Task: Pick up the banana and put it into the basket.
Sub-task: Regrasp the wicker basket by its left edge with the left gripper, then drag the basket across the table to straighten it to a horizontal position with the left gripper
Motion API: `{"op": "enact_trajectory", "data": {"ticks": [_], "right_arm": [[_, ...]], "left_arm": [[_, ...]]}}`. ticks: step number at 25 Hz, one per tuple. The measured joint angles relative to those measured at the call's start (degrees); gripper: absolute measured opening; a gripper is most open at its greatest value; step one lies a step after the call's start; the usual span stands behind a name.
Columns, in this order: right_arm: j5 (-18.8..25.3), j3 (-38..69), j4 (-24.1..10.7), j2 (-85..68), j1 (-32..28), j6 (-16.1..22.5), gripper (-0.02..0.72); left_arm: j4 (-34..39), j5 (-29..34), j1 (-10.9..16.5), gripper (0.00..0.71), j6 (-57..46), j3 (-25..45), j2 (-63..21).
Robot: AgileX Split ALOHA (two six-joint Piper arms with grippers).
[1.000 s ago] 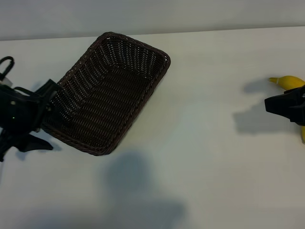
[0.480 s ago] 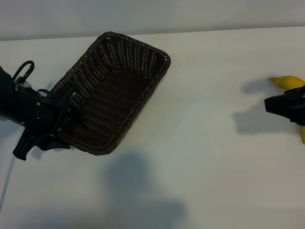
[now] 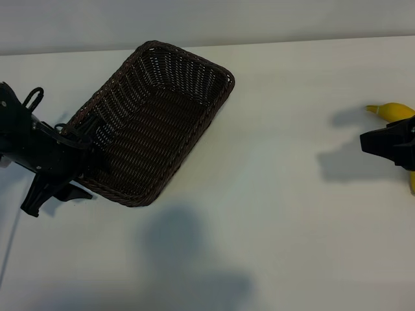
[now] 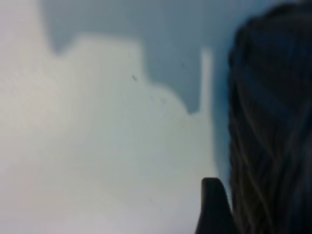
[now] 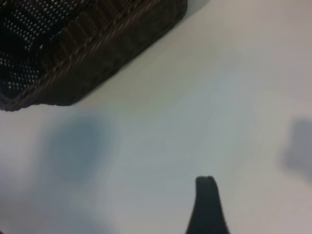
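The dark brown woven basket (image 3: 191, 58) lies at an angle on the white table, left of the middle. My left gripper (image 3: 81, 155) is open at the basket's left end. One of its fingertips (image 4: 212, 195) stands just outside the wicker wall (image 4: 273, 122). The yellow banana (image 3: 395, 111) lies at the far right edge, its middle hidden under my right gripper (image 3: 366, 144). That gripper hangs open above it with nothing between its fingers. One right fingertip (image 5: 207, 195) shows over bare table, and the basket (image 5: 87, 39) is far off.
The white table top (image 3: 279, 194) stretches between the basket and the banana. A broad soft shadow (image 3: 188, 259) falls on the table in front of the basket. The table's far edge (image 3: 292, 40) runs along the back.
My left arm has swung right, up to the basket's left end, and the basket has shifted slightly to the right. The right gripper and the banana have not moved.
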Motion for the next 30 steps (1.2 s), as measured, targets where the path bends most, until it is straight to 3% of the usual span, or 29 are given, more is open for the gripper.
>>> {"op": "enact_trajectory", "data": {"ticks": [6, 8, 13, 30], "right_arm": [[0.0, 0.0, 0.0, 0.0, 0.0, 0.0, 0.525], [0.0, 0.0, 0.0, 0.0, 0.0, 0.0, 0.525], [0.0, 0.0, 0.0, 0.0, 0.0, 0.0, 0.525], [0.0, 0.0, 0.0, 0.0, 0.0, 0.0, 0.525]], "left_arm": [[0.3, -1.1, 0.0, 0.422, -0.4, 0.0, 2.2], [0.3, -1.2, 0.0, 0.371, -0.4, 0.0, 2.8], [0.1, -1.6, 0.0, 0.166, -0.6, 0.0, 3.2], [-0.4, -1.1, 0.0, 0.166, -0.3, -0.1, 2.9]]}}
